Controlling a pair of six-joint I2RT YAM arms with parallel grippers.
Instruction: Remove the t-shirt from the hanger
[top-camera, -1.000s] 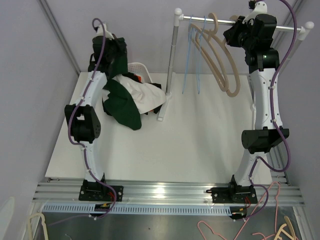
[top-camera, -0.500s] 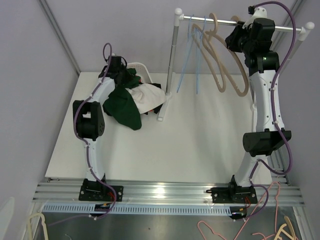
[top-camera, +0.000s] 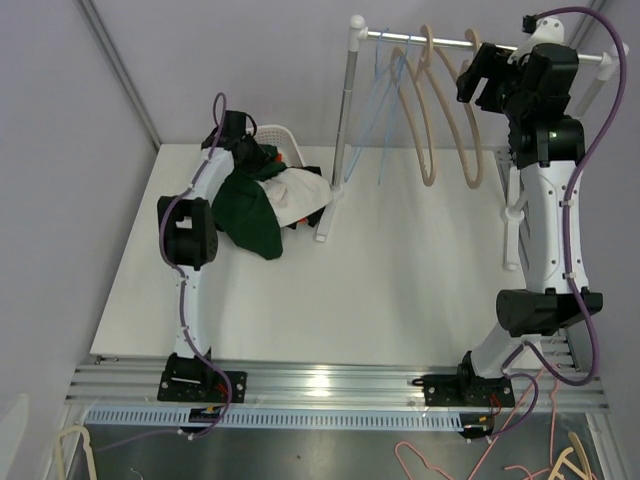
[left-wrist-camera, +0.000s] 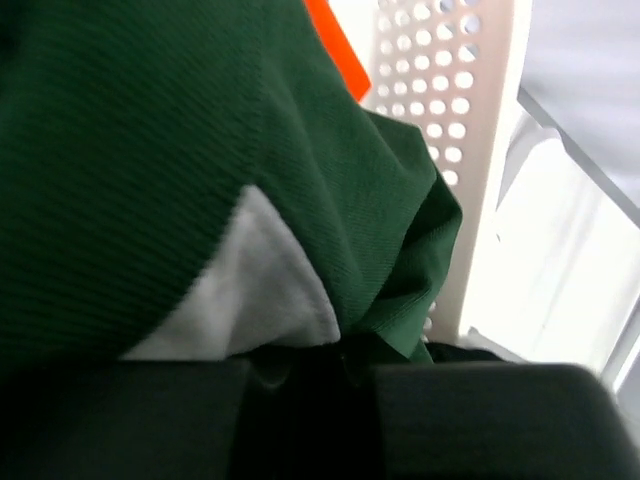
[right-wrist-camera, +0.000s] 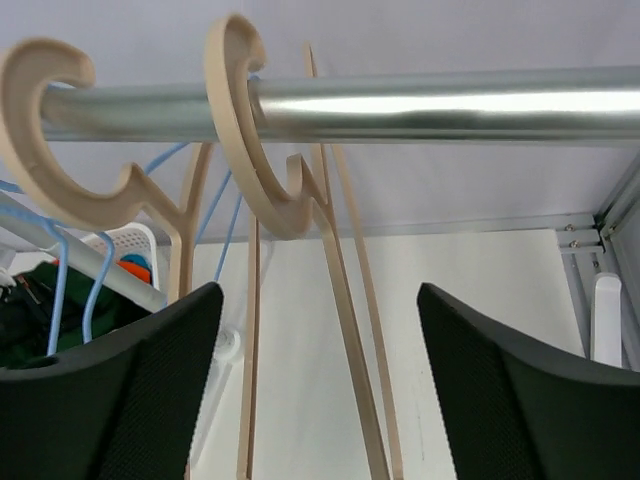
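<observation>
The right gripper (right-wrist-camera: 318, 300) hangs just below the metal rail (right-wrist-camera: 450, 105) with its two black fingers (right-wrist-camera: 110, 390) spread wide apart and nothing between them. Two wooden hangers (top-camera: 447, 115) hook over the rail directly in front of it, both bare, with thin blue wire hangers (top-camera: 385, 110) further left. Across the white table (top-camera: 400, 290), the left gripper (top-camera: 245, 152) is pressed down into a heap of clothes. Its fingers (left-wrist-camera: 480, 420) appear only as a dark blur, but they are nearly together. The green t-shirt (top-camera: 245, 210) lies in that heap over a white garment (top-camera: 292, 190), spilling from a perforated white basket (left-wrist-camera: 480, 120) onto the table.
</observation>
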